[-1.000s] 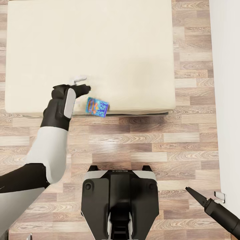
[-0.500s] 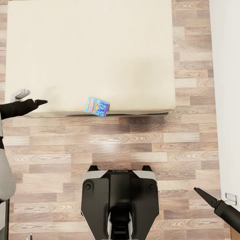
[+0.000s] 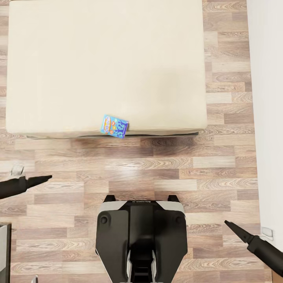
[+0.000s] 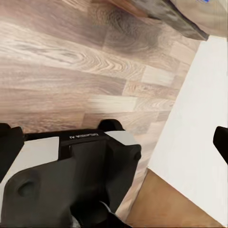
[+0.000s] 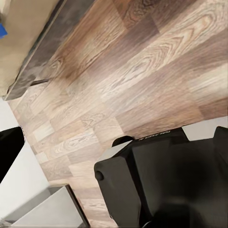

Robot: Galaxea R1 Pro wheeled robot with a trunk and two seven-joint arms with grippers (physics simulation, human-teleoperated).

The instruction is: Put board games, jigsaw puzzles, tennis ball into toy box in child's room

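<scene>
Below me runs a wood plank floor (image 3: 165,165) in mixed brown and grey-tan boards, laid in long rows across my head view. Along my right side stands a plain white wall (image 3: 267,98), and in front of it shows a small white part of my right gripper. Through my left wrist camera I see the same planks (image 4: 71,61) meeting the white wall (image 4: 199,123). My right wrist camera looks over more of those boards (image 5: 142,80).
</scene>
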